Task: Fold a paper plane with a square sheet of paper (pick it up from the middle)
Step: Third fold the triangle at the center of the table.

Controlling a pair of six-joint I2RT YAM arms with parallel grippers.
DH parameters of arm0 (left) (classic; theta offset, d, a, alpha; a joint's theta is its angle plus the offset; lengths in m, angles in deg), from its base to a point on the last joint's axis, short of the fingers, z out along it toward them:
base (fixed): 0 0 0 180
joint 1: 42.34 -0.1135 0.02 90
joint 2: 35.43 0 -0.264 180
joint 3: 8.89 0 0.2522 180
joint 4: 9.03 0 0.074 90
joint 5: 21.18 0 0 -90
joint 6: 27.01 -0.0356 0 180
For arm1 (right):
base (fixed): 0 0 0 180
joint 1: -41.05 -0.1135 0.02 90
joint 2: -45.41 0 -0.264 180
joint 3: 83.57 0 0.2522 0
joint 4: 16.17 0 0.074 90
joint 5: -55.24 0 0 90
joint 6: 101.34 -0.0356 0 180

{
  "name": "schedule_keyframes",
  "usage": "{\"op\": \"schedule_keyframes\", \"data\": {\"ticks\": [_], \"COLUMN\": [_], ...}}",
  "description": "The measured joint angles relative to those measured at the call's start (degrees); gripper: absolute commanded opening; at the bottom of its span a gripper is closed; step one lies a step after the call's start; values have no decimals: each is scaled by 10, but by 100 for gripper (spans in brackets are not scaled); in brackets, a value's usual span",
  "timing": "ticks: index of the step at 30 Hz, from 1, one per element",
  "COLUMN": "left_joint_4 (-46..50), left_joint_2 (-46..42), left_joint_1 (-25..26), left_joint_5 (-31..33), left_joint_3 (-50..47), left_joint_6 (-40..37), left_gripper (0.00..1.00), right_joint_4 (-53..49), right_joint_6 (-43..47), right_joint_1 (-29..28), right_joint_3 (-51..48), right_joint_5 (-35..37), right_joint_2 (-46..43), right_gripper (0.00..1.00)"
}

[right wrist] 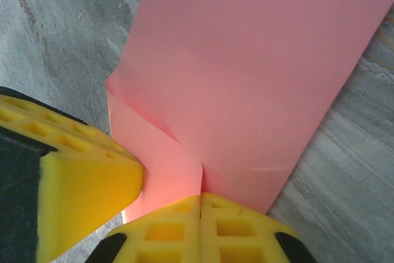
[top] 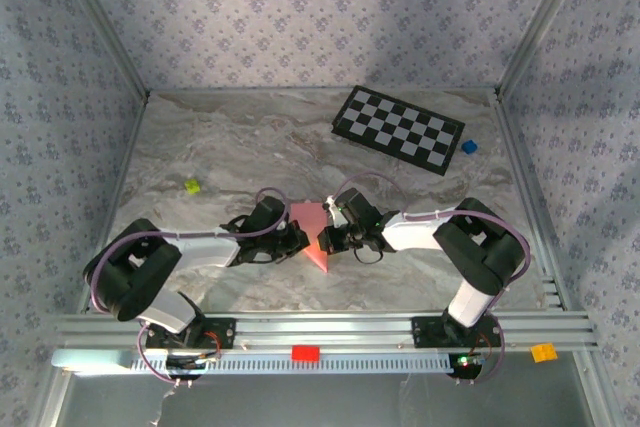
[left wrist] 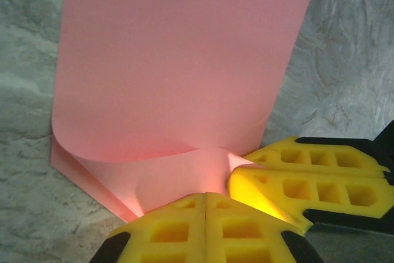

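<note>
Flowery wallpaper (top: 300, 17) stands around a grey, marbled bench (top: 220, 147). Far off on the right lies a black-and-white checkered board (top: 400, 129). The square sheet of paper (top: 308, 219) lies on the bench in the near middle, right between the two arms. It is pink and folded over on itself. From the left wrist, the top layer bends round in a soft curl at its near end, so that fold is not flat yet. From the right wrist, a small flap shows at the paper's near left corner.

The left end effector (left wrist: 206, 204) has its two yellow fingers pressed together, with the tips right at the paper's edge. The right end effector (right wrist: 201, 204) is the same, fingers together, tips at the paper. The two sit just beside each other. I cannot tell if a bit of paper is caught between either pair.

The job now looks like making the fold sharp. To do it well, one arm should hold the paper steady while the other pushes down low and slides along the curl. Go slowly. The edges should line up first, or the plane may come out crooked. Pushing too hard could drag or crumple the thin sheet.
</note>
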Motion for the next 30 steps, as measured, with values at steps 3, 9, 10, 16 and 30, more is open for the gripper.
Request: {"op": "schedule_keyframes", "data": {"ticks": [3, 9, 10, 16, 30], "left_joint_4": [0, -3, -2, 46, 75], "left_joint_2": [6, 8, 7, -26, 87], "left_joint_1": [0, 0, 0, -7, -68], "left_joint_5": [0, 0, 0, 15, -27], "left_joint_3": [0, 0, 0, 28, 126], "left_joint_6": [-4, -8, -10, -40, -97], "left_gripper": [0, 6, 7, 10, 5], "right_joint_4": [0, 0, 0, 0, 0], "right_joint_6": [0, 0, 0, 0, 0], "right_joint_1": [0, 0, 0, 0, 0], "right_joint_3": [0, 0, 0, 0, 0], "right_joint_5": [0, 0, 0, 0, 0], "right_joint_2": [0, 0, 0, 0, 0], "right_gripper": [0, 0, 0, 0, 0]}}
